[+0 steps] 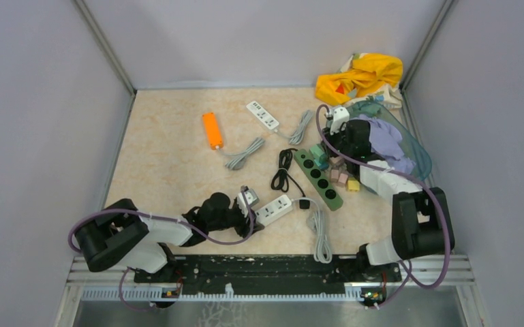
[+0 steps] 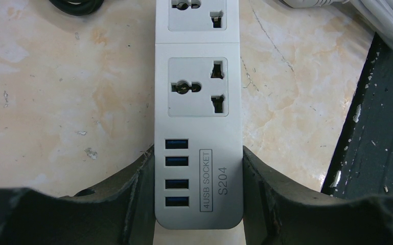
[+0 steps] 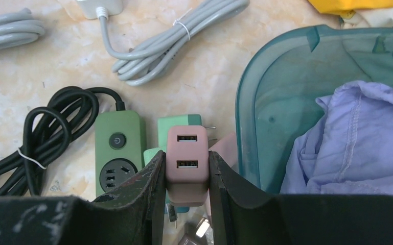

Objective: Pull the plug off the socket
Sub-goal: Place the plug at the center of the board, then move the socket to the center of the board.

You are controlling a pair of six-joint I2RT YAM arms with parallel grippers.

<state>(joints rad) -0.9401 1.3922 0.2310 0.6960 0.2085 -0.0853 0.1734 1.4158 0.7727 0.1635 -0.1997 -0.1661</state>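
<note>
My right gripper (image 3: pixel 186 176) is shut on a pink two-port USB plug (image 3: pixel 187 158), held just right of the green socket strip (image 3: pixel 118 148), whose round socket shows empty. From above, that gripper (image 1: pixel 327 158) hovers at the strip's (image 1: pixel 319 178) far end. My left gripper (image 2: pixel 198 189) is shut on the USB end of a white socket strip (image 2: pixel 198 102), one finger (image 2: pixel 133 199) on each side. Both of its visible outlets are empty. In the top view this strip (image 1: pixel 274 209) lies near the front, with the left gripper (image 1: pixel 249 211) on its left end.
A teal tub (image 3: pixel 286 102) with a lavender cloth (image 3: pixel 357 143) stands right of the held plug. A green charger (image 3: pixel 179 125) and a coiled black cable (image 3: pixel 46 132) lie near the green strip. An orange strip (image 1: pixel 212 130), another white strip (image 1: pixel 263 115) and yellow cloth (image 1: pixel 361 75) lie further back.
</note>
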